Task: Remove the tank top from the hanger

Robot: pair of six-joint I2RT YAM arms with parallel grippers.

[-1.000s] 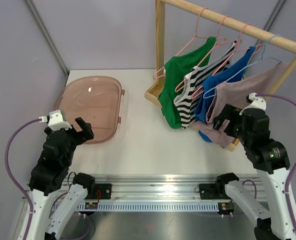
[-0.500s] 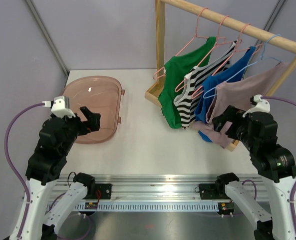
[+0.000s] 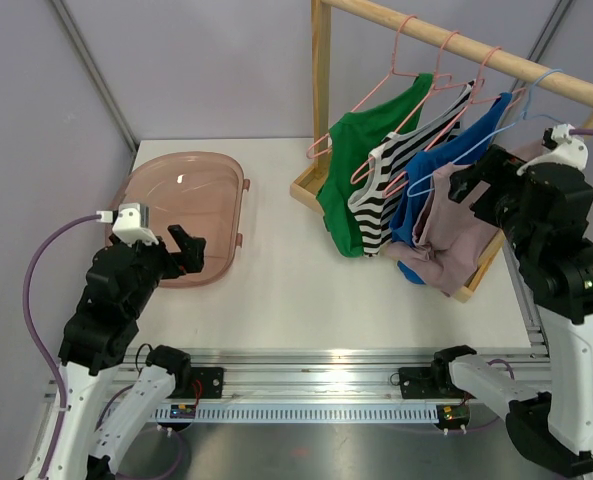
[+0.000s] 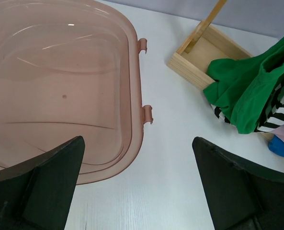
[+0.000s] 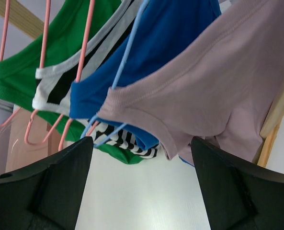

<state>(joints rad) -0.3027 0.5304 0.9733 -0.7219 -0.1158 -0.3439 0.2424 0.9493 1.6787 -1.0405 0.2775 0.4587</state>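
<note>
My right claw (image 5: pixel 139 143), fingers wide apart and holding nothing, hovers close before the mauve tank top (image 5: pixel 204 81) hanging on the light-blue hanger (image 5: pixel 126 52), so I judge this the approach; next I must pinch its shoulder and slide it off.

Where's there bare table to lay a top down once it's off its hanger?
The white tabletop is bare in the middle, between the pink see-through plastic basin and the wooden rack's base, and along the near edge. Crowded on the right: four hanging tops, green top through mauve top.
</note>
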